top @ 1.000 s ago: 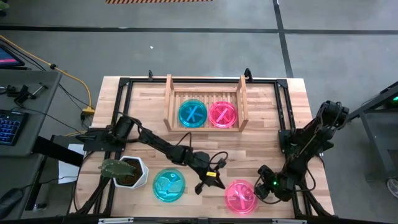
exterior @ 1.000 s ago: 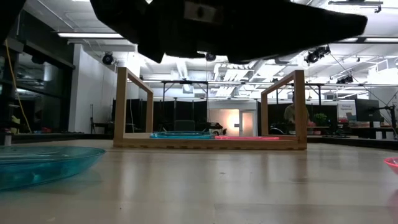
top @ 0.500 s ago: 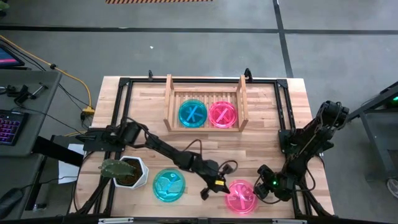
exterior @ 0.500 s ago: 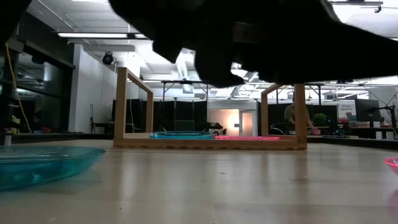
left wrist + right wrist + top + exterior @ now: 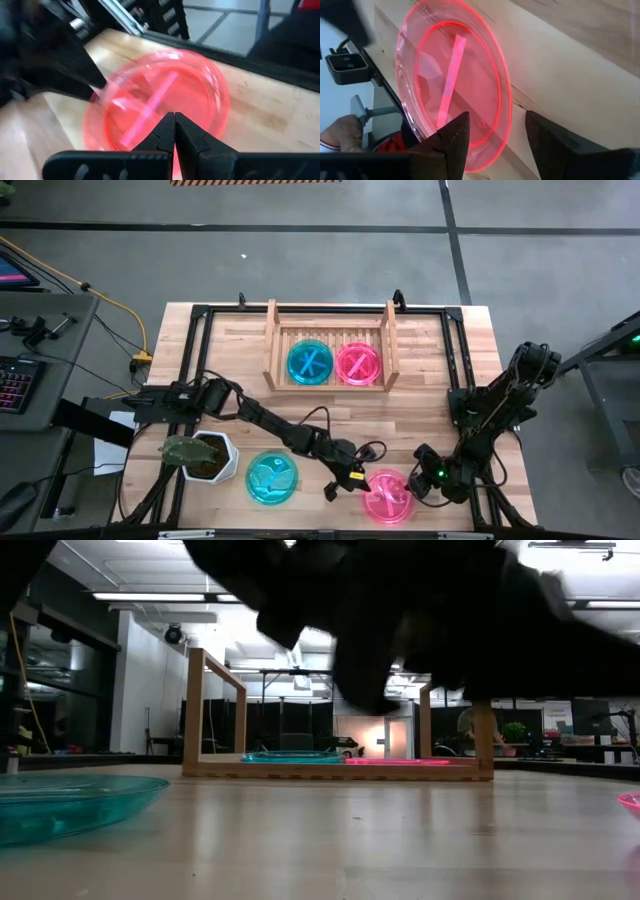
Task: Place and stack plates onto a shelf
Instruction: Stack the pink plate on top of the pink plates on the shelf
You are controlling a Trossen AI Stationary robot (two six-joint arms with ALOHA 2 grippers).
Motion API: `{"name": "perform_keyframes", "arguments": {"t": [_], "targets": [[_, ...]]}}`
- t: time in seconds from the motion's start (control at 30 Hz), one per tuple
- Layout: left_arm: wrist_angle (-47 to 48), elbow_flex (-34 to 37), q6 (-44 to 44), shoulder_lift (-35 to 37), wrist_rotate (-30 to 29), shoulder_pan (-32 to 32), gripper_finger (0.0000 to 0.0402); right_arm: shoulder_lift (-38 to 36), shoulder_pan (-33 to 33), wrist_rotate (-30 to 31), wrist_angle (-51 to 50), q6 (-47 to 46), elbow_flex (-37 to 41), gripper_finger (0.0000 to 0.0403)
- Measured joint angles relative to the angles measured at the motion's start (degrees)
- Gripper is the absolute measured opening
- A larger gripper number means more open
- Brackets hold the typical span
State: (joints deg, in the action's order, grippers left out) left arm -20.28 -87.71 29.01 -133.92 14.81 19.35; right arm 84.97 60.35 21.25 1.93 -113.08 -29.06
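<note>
A pink plate (image 5: pixel 388 496) lies flat on the table near its near edge. My left gripper (image 5: pixel 358 480) reaches in from the left, shut, its tips (image 5: pixel 174 119) over that plate's left rim. My right gripper (image 5: pixel 415 485) stands at the plate's right rim, open; the right wrist view shows the rim (image 5: pixel 506 112) between its two fingers. A teal plate (image 5: pixel 272 477) rests on the table left of the pink one. The wooden shelf (image 5: pixel 328 340) at the far side holds one teal plate (image 5: pixel 310 363) and one pink plate (image 5: pixel 358 363) side by side. My left gripper hangs with shut fingertips above the pink plate's left rim (image 5: pixel 150 135); I cannot tell whether they touch it. My right gripper has one finger (image 5: pixel 455 135) over the plate's inside and one finger (image 5: pixel 547 137) outside its right rim; whether either touches, I cannot tell.
A white hexagonal plant pot (image 5: pixel 205 457) stands at the table's near left, beside the teal plate. Black frame rails (image 5: pixel 455 350) run along the table's sides. The right third of the shelf's base (image 5: pixel 381 340) is taken up by its pink plate. Open tabletop (image 5: pixel 400 420) lies between the shelf and the near plates.
My left gripper has moved toward the table's right and near edge, from between the two near plates up to the pink plate's left rim, and is still moving. The plates and my right arm have stayed where they were.
</note>
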Motion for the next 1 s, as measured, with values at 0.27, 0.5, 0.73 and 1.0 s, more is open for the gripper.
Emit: {"name": "perform_keyframes", "arguments": {"t": [0.27,0.5,0.73,1.0], "targets": [[-3.75,-0.08,-1.24,-2.89,1.61,-1.06,0.0,0.16,-0.4,1.25,1.3,1.05,0.0,0.0177],[-3.65,-0.1,-1.68,-2.74,0.1,-2.12,0.0,2.28,-1.2,1.73,4.51,1.05,0.0,0.0177],[-3.15,-0.1,-2.83,-2.74,-0.05,-2.56,0.0,5.98,-2.23,0.59,9.57,2.14,-0.13,0.0177],[-3.11,-0.1,-2.85,-2.74,-0.57,-2.62,0.0,6.6,-2.22,1.02,8.83,2.32,-0.15,0.0159]]}}
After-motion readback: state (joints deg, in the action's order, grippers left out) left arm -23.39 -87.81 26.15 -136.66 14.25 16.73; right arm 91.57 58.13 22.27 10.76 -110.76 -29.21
